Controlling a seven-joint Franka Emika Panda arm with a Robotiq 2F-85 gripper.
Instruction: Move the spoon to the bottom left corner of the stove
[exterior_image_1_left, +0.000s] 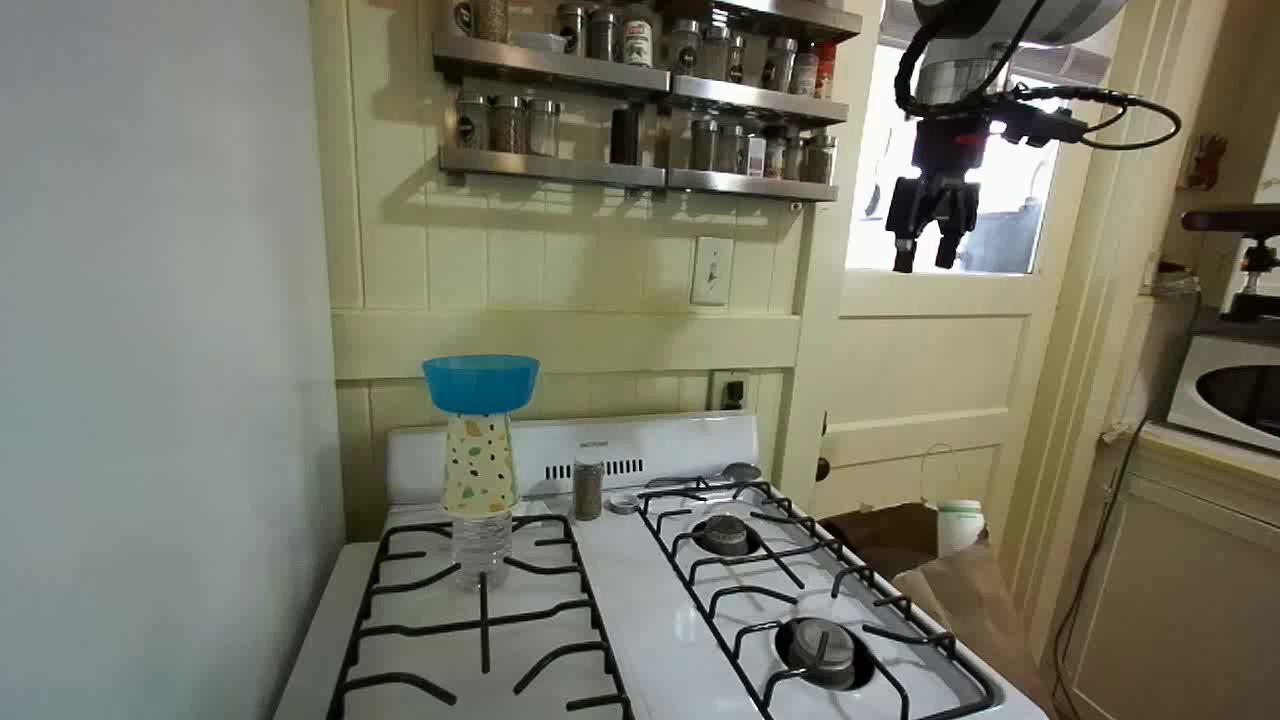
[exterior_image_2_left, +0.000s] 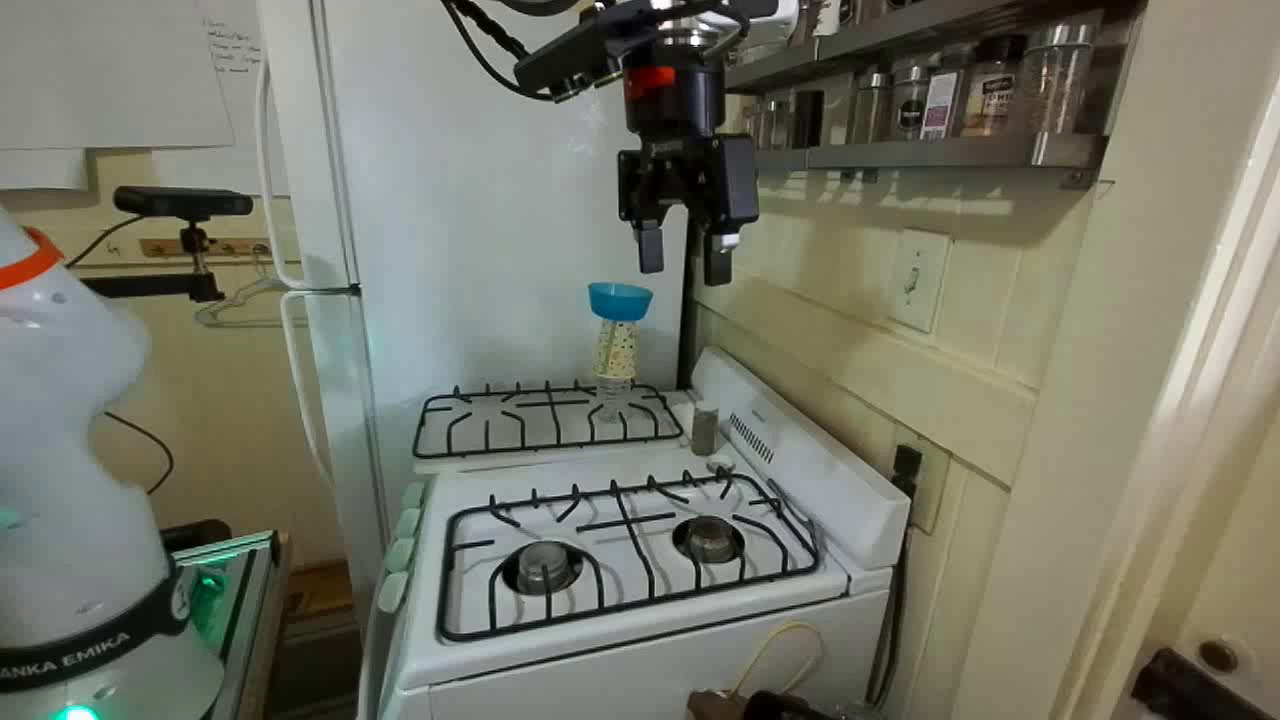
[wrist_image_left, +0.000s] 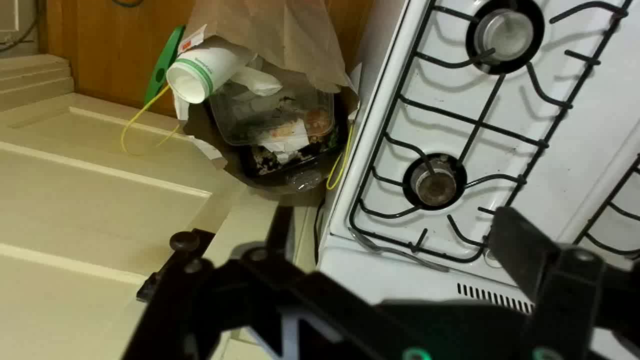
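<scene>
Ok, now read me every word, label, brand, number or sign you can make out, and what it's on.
"ANKA EMIKA": black band around the robot arm, start cut off.
Too small to read: print on the back panel of the stove.
Too blurred: labels on the spice jars.
Too small: handwriting on the paper sheet.
Too blurred: print on the white cup.
Too blurred: tag on the brown bag.

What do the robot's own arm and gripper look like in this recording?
The rounded, glossy white arm has an orange ring, a green light at its base, and a black band lettered "ANKA EMIKA" in white, the start out of view. The black angular gripper has a red mark up top and two narrow dark fingers. A thick black cable curves along the arm's end.
</scene>
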